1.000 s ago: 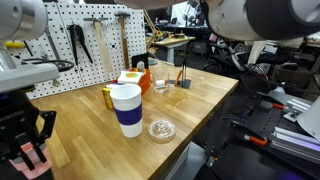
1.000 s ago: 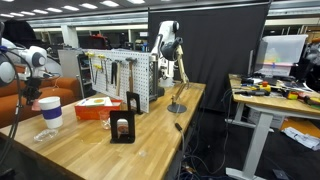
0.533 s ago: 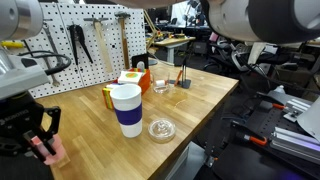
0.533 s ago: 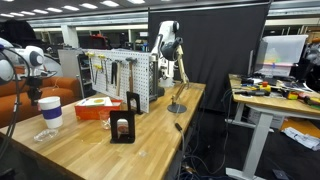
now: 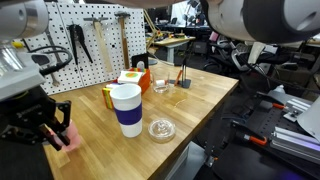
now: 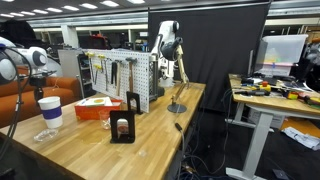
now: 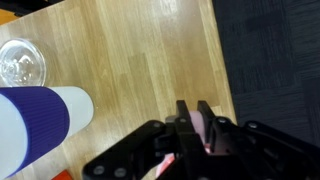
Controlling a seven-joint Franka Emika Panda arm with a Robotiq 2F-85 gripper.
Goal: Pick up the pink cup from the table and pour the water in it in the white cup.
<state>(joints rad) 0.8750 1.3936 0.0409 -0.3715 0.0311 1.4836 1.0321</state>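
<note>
My gripper [image 5: 57, 128] is shut on the pink cup [image 5: 67, 137] and holds it in the air over the near left part of the light-wood table [image 5: 190, 100]. In the wrist view the pink cup [image 7: 204, 128] shows between the two dark fingers [image 7: 184, 120]. The white cup [image 5: 126, 108], tall with a dark-blue band, stands upright to the right of the gripper. It also shows in the wrist view [image 7: 40, 125] and in an exterior view [image 6: 48, 112]. The water inside the pink cup cannot be seen.
A clear glass dish [image 5: 161, 129] lies in front of the white cup, also in the wrist view [image 7: 20, 62]. A small clear glass [image 5: 107, 96] and an orange box [image 5: 130, 78] stand behind it. A pegboard with tools [image 5: 90, 35] lines the back. A black stand [image 6: 123, 128] sits mid-table.
The gripper has moved with the pink cup toward the white cup. The white cup and the glass dish have not moved.
</note>
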